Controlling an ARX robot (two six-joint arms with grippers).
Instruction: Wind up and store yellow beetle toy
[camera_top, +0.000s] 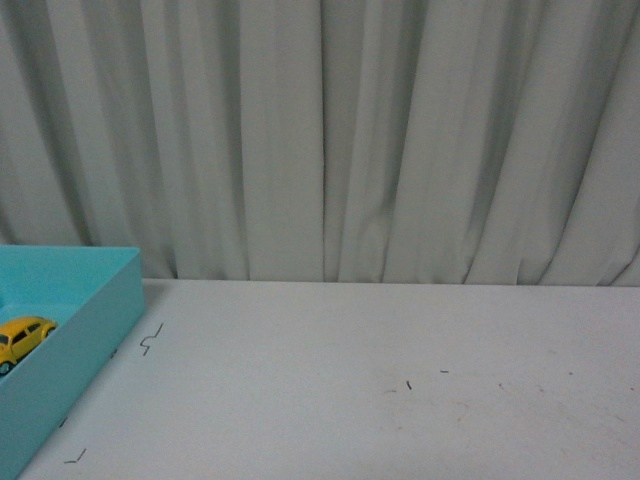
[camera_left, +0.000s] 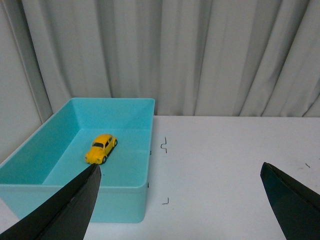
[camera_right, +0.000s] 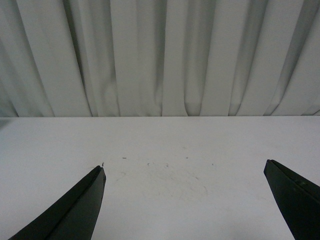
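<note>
Left gripper (camera_left: 180, 200) gapes wide, empty; yellow beetle toy (camera_left: 101, 148) beyond, inside teal box (camera_left: 125, 202).

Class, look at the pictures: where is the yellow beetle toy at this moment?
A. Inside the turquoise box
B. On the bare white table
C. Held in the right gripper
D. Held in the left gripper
A: the yellow beetle toy sits on the floor of the turquoise box, and both the left gripper and the right gripper are open and empty.

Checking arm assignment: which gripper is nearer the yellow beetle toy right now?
Left. The left gripper is open and faces the yellow beetle toy inside the teal bin. The right gripper, also open, sees only bare table; no toy in its view.
</note>
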